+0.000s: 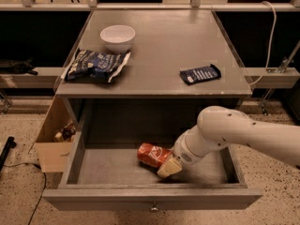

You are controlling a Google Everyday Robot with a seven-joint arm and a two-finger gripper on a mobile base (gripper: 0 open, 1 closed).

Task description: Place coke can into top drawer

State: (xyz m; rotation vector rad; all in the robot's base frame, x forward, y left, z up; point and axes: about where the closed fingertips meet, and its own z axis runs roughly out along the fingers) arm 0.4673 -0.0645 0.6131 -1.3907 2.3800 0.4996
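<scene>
The coke can (151, 154), orange-red with whitish markings, lies on its side inside the open top drawer (150, 198), near the middle of its floor. My gripper (168, 165) reaches down into the drawer from the right and is open at the can's right end. One cream fingertip (169, 168) shows in front of the can. I cannot tell whether the can rests on the drawer floor or hangs just above it. The drawer's small round knob (153, 208) is at the front centre.
On the cabinet top stand a white bowl (117, 36), a dark blue chip bag (96, 65) and a flat dark blue bar wrapper (200, 74). An open cardboard box (52, 142) stands on the floor left of the drawer. My white arm (248, 135) crosses the drawer's right side.
</scene>
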